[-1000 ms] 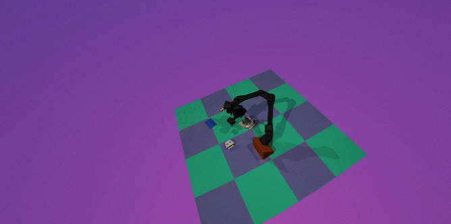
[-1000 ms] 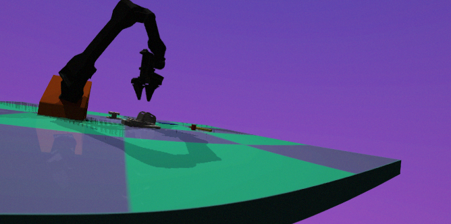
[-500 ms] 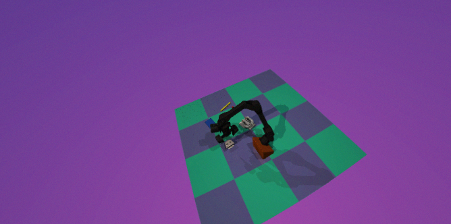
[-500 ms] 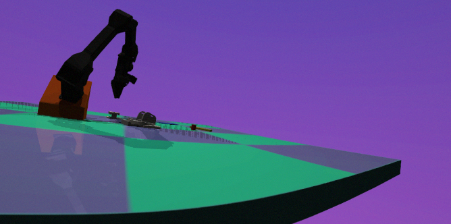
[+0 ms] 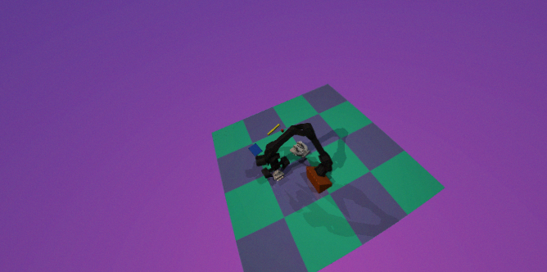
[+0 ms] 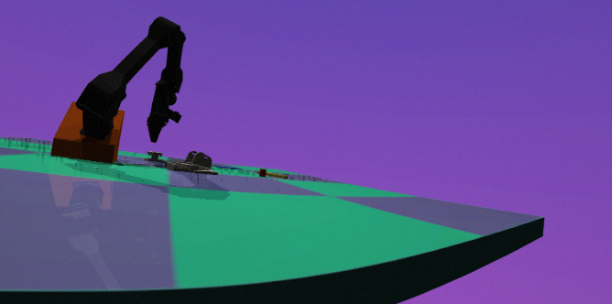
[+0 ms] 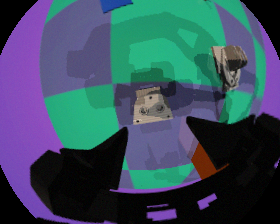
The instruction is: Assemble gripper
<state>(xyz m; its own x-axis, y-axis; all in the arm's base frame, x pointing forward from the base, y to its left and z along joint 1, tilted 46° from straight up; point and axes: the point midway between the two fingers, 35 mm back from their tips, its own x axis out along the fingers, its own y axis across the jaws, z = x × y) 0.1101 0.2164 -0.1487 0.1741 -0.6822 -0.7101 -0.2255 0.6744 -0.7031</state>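
Note:
My gripper (image 5: pixel 276 169) (image 6: pixel 154 141) (image 7: pixel 157 124) is open and empty, with its fingers pointing down above the housing plate. The housing plate (image 5: pixel 278 175) (image 6: pixel 154 156) (image 7: pixel 152 116) is a small grey piece with two round holes, lying low on the checkered board below my fingertips. The gripper base (image 5: pixel 294 151) (image 6: pixel 176 166) (image 7: pixel 218 54) is a flat grey piece apart from the plate, to the right in the wrist view. Two grey jaws (image 6: pixel 199 159) (image 7: pixel 236 56) stand close together on the base. Whether their teeth mesh is too small to tell.
A blue square (image 5: pixel 255 149) (image 7: pixel 116 4), a yellow bar (image 5: pixel 273 129) (image 6: pixel 278 175) and a red cube (image 5: pixel 282 130) (image 6: pixel 262 172) lie beyond the base from my arm's mount. The orange mount block (image 5: pixel 317 179) (image 6: pixel 87 148) (image 7: pixel 203 162) stands near the plate and base.

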